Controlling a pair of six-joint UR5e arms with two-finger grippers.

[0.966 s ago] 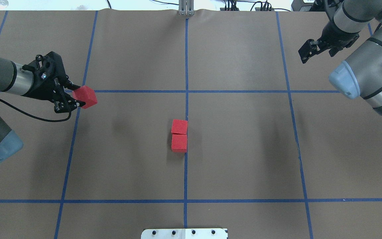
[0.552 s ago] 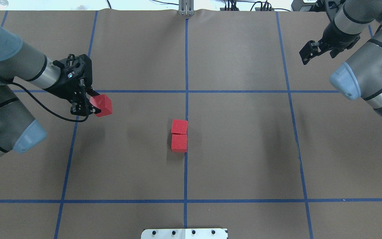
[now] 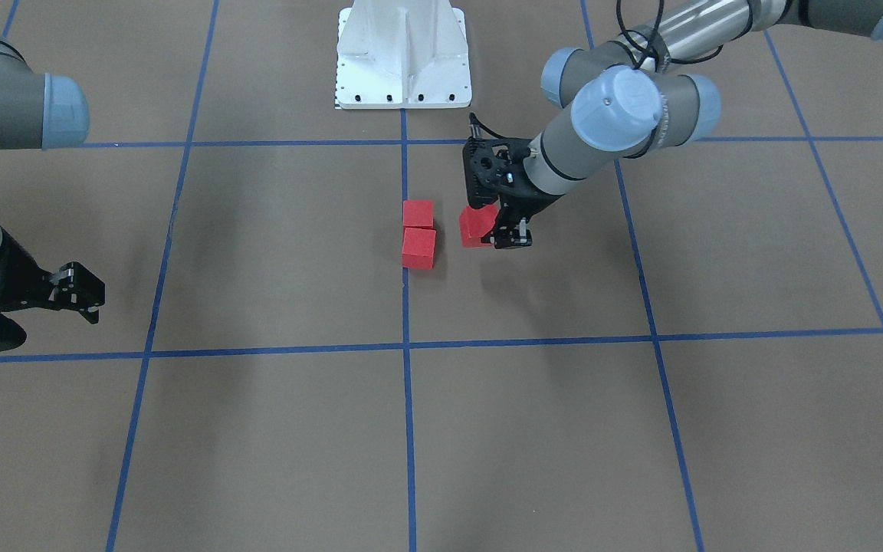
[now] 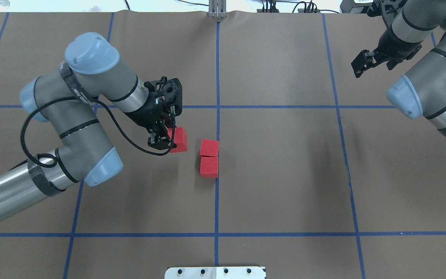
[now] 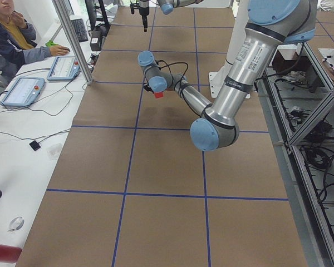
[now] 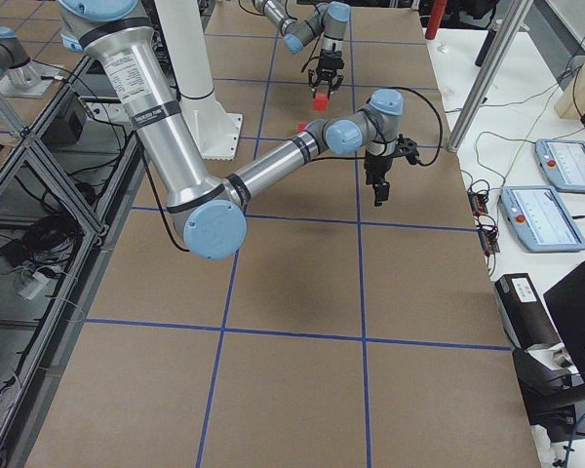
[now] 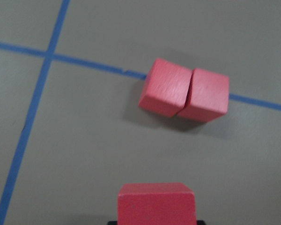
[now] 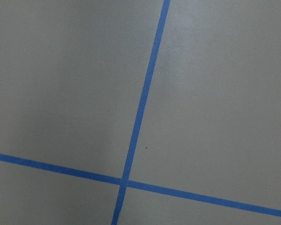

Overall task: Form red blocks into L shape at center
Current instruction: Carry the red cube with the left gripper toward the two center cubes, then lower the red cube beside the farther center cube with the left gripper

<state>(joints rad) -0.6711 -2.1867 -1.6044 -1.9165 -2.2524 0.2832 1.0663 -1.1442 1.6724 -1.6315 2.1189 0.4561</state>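
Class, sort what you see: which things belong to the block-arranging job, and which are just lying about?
Belong: held red block, left tool, two touching red blocks, middle line.
Lying about: white base, two tablets.

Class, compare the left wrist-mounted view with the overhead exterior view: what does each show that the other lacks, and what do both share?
Only the wrist view shows, close up, the seam between the two resting blocks, set slightly skewed to each other. Only the overhead view shows the left end effector gripping the third block, the right end effector open and empty far off, and the white plate. Both show the two resting blocks touching beside a blue line, with the third block apart from them.
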